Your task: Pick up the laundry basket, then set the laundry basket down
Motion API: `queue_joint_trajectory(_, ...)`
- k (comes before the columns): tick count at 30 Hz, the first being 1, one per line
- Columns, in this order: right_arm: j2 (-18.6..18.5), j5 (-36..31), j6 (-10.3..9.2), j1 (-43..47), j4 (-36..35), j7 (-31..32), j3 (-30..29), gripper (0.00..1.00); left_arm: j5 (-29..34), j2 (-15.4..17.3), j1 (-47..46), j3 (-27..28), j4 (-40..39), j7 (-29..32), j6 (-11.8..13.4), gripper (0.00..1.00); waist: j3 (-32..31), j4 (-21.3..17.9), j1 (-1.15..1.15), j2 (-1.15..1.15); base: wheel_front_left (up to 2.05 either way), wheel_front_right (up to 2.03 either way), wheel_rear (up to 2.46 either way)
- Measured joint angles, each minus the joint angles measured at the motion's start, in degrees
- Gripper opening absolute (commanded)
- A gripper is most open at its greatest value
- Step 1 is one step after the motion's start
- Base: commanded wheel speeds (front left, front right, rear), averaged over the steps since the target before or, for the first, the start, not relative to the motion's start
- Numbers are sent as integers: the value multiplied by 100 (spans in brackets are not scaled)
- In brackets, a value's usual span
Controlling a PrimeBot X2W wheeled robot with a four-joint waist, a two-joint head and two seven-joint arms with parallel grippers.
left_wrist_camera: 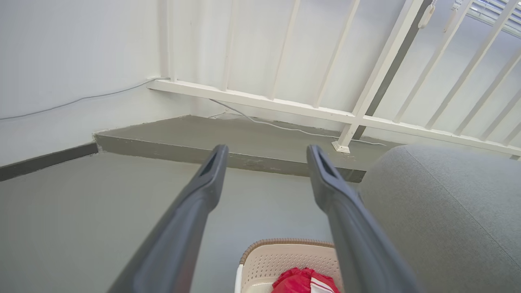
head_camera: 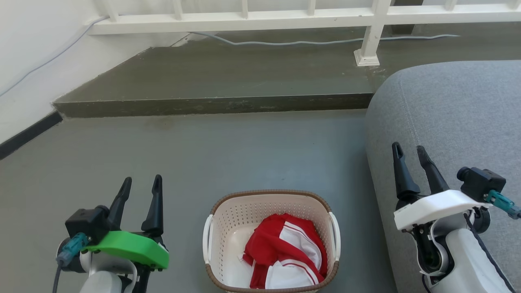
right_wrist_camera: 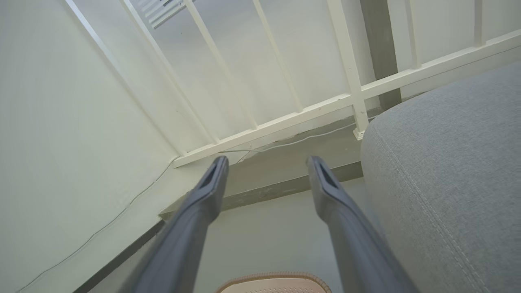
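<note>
Grey floor (head_camera: 203,154) runs up to a low step (head_camera: 211,103) under a white railing (head_camera: 244,18). Left of the laundry basket (head_camera: 268,194), the left gripper (head_camera: 141,181) hangs above the floor without touching the basket. Its two dark fingers point forward toward the step, spread apart around nothing. The laundry basket stands upright on the floor between the two arms. It is cream-white with small holes in its walls, a brown woven-look rim and a white handle on each side, and a red and white garment (head_camera: 285,248) lies crumpled inside it. Right of the basket, the right gripper (head_camera: 408,148) is seen against a grey sofa (head_camera: 456,106), fingers apart and empty, also pointing forward.
</note>
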Motion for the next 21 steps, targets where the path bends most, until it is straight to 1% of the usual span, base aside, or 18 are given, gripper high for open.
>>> queue_joint_trajectory(2,0,-151,-35,-3,10,-32,12,100,187,-4,-1,-7,-2,-33,0,100,-1,-2,0,0,0,0,0)
queue_joint_trajectory(11,2,-878,-59,-84,81,-233,100,100,957,-20,-23,-46,-26,-245,-8,100,-7,-13,0,0,0,0,0)
queue_joint_trajectory(15,16,-979,-59,-114,103,-257,99,100,1095,-40,-29,-45,-29,-258,-20,100,-21,-14,0,0,0,0,0)
queue_joint_trajectory(21,33,-1032,-57,-114,153,-257,55,100,1126,-62,-29,-23,-29,-258,-58,100,-42,-18,0,0,0,0,0)
